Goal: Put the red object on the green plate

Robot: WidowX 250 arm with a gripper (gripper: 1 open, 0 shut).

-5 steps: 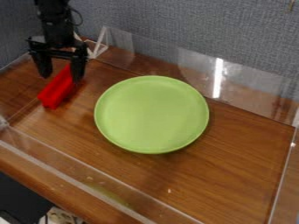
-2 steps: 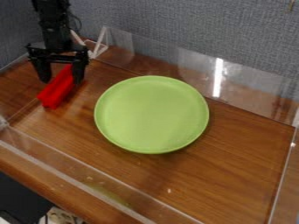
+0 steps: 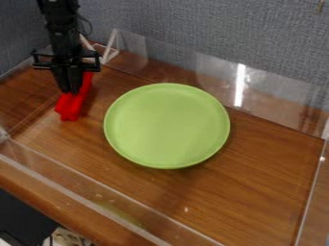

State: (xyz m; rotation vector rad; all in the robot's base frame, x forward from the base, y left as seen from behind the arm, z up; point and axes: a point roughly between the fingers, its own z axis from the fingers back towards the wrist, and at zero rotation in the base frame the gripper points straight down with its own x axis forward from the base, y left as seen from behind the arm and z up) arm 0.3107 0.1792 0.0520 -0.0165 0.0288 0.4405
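The red object point(image 3: 71, 103) is a bright red bar lying on the wooden table, left of the green plate point(image 3: 167, 125). My black gripper point(image 3: 67, 77) comes straight down onto the bar's middle, its fingers drawn in against the red block. The bar's near end rests on the table; its far end shows to the right of the fingers. The lime-green plate lies flat in the middle of the table with nothing on it.
Clear acrylic walls point(image 3: 244, 82) stand around the wooden table point(image 3: 257, 183), low along the front and left edges. A grey fabric backdrop is behind. Some white and clear items point(image 3: 96, 45) sit behind the gripper by the back wall.
The gripper fingers, spread wide over the bar earlier, have drawn together on its middle. The bar has shifted slightly right and turned more upright in the picture.
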